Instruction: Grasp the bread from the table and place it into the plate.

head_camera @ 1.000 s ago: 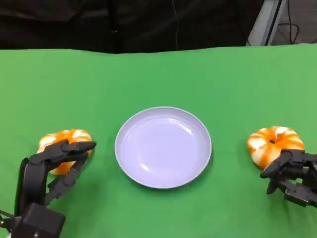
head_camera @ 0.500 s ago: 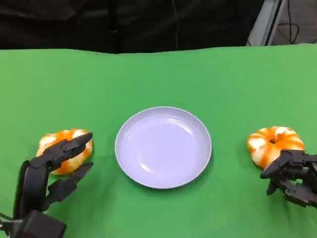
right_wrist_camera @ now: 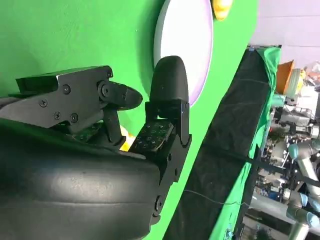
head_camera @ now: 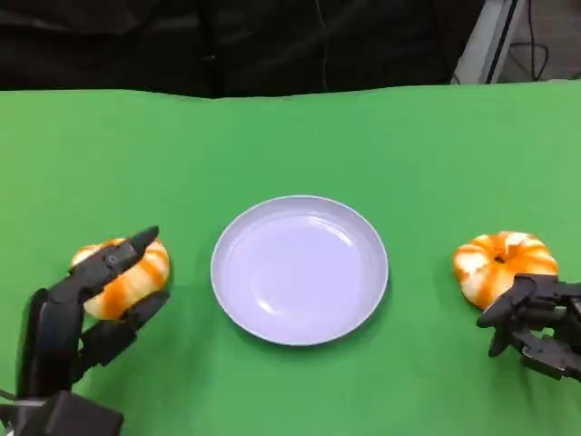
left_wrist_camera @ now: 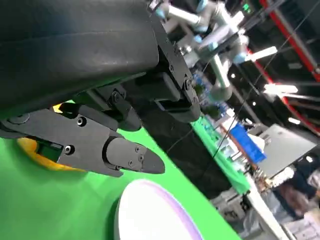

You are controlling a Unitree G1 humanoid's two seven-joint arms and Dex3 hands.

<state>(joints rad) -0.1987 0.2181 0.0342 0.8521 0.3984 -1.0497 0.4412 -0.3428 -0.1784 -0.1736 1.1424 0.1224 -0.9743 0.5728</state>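
Two orange-and-white breads lie on the green table either side of a white plate [head_camera: 300,270]. My left hand [head_camera: 86,313] reaches over the left bread [head_camera: 127,280], fingers stretched above it and thumb beside its near edge, not closed on it. In the left wrist view a fingertip [left_wrist_camera: 127,156] points past the bread [left_wrist_camera: 35,150] toward the plate [left_wrist_camera: 155,215]. My right hand [head_camera: 536,327] sits just short of the right bread [head_camera: 504,262] with fingers half curled and nothing held. In the right wrist view a sliver of that bread [right_wrist_camera: 126,141] shows between the fingers [right_wrist_camera: 167,100].
The green table [head_camera: 290,136] stretches far beyond the plate to a dark backdrop. In the right wrist view the plate [right_wrist_camera: 185,45] and the far bread [right_wrist_camera: 221,7] lie ahead of my right hand.
My left hand's fingers have straightened and spread from a curl over the left bread, and the hand has risen slightly. The right hand, both breads and the plate have stayed put.
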